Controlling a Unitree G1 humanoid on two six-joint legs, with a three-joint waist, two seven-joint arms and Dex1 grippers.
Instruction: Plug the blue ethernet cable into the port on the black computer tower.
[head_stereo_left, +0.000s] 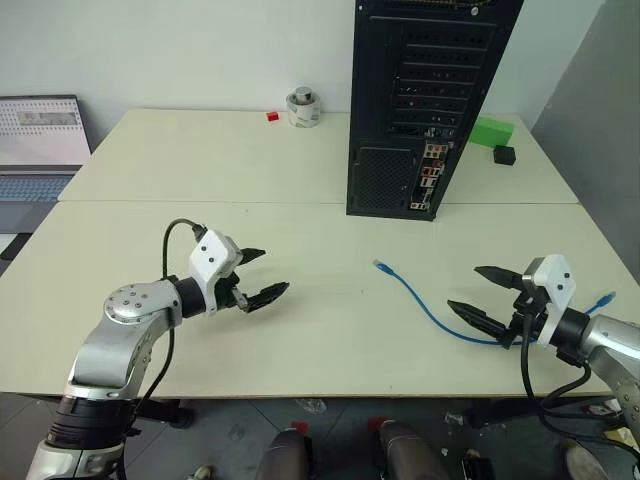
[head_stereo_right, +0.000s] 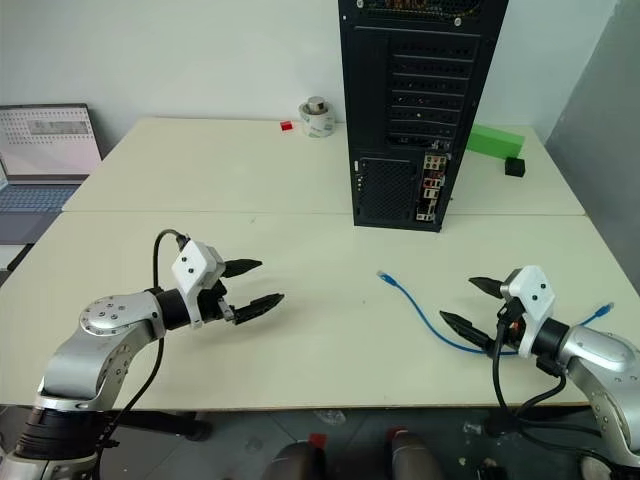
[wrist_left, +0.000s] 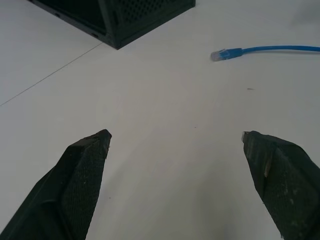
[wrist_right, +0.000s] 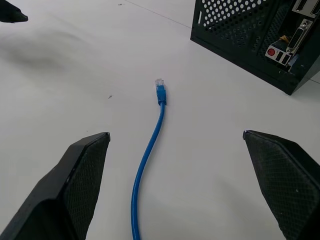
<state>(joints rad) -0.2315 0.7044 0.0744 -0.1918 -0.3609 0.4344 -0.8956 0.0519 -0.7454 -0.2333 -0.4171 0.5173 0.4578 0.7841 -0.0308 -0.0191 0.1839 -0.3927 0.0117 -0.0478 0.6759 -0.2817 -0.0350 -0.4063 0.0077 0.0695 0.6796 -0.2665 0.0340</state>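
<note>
i have both tools hovering over the bench, jaws wide, nothing in either. the left tool sits well left of the cable; the right tool is just beside the cable's curve, which passes under it and runs on toward the bench's right edge, where a second plug shows.

my right wrist view gives me the near plug lying flat between the fingers, pointed past the tower's left side, and close detail of the tower's lower connectors. which socket is the port i can't tell. the left wrist view catches just the plug and the tower's corner.

the head views add a laptop at far left, a tape roll, a small red piece, a green block and a black cube at the back. bare bench lies between plug and tower.
</note>
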